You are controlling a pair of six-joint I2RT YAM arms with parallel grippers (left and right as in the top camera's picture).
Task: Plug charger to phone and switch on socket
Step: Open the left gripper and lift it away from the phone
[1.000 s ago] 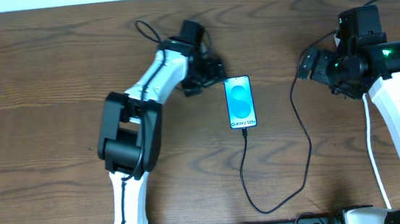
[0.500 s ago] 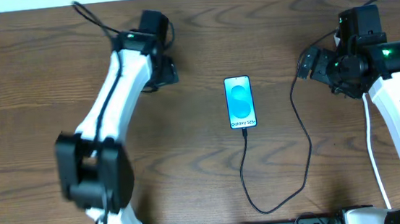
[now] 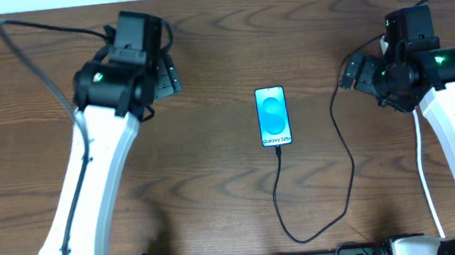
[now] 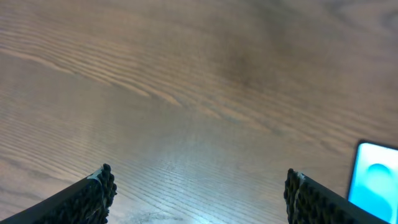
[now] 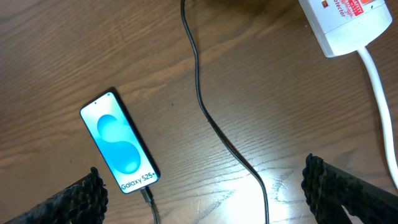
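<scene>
Left tool gapes wide, empty, over table; right tool equally wide, empty, apart from phone.

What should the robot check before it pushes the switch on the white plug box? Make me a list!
1. Charger tip in the phone: ok, it meets the phone's bottom edge.
2. Left gripper out of the way: ok, open, empty, over bare table beside the phone.
3. Right gripper free to press: ok, open, holding nothing.
4. Socket found: ok, at the top right of the right wrist view.
5. Plug head in the socket: cannot tell, the cable leaves the picture.
6. Switch position: cannot tell.
</scene>
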